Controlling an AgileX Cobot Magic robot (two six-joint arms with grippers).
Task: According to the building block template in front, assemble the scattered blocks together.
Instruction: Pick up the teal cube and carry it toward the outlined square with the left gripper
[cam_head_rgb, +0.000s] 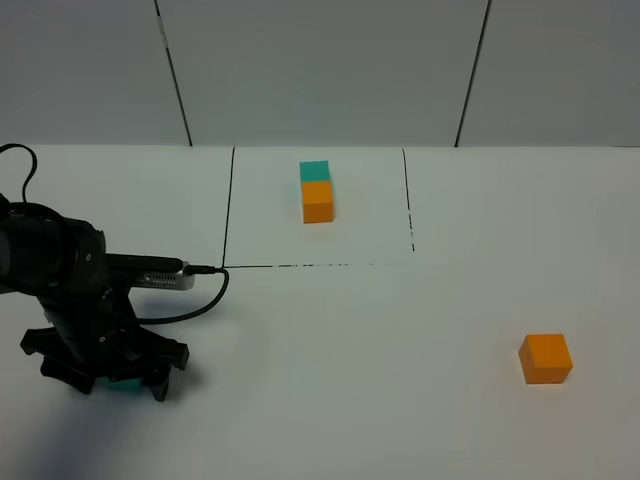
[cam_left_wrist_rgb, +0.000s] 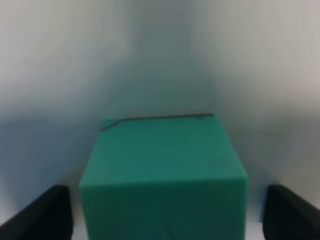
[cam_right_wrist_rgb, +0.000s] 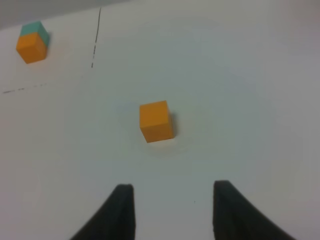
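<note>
Nearest, in the lower left of the high view, the black left end effector (cam_head_rgb: 112, 378) is lowered onto the white bench (cam_head_rgb: 380, 400) over the teal-green matte cube (cam_left_wrist_rgb: 162, 170), one of the two scattered blocks. Only a sliver of teal shows beneath it there. In the left wrist view the cube sits square between the two dark fingers (cam_left_wrist_rgb: 42, 215), with a thin strip of bench visible on each side. The end effector is therefore released, straddling the cube without touching it. A black cable (cam_head_rgb: 205, 300) loops from the arm's wrist just above.

The right end effector (cam_right_wrist_rgb: 172, 210) does not appear in the high view. Its wrist view shows two dark fingers (cam_right_wrist_rgb: 122, 210) with nothing between them; it is clenched and grasps nothing.

The orange matte cube (cam_head_rgb: 546, 358), the other scattered block, lies alone at the lower right of the high view. It is well apart from the teal one and ahead of the right fingers.

Further back, at upper centre, stands the template pair (cam_head_rgb: 317, 190): a small teal cube joined to an orange one, the teal at the far end. It sits inside a thin black-line rectangle (cam_head_rgb: 229, 210) drawn on the bench, whose near edge is broken and faint.

Behind it rises a pale panelled wall (cam_head_rgb: 320, 70).
</note>
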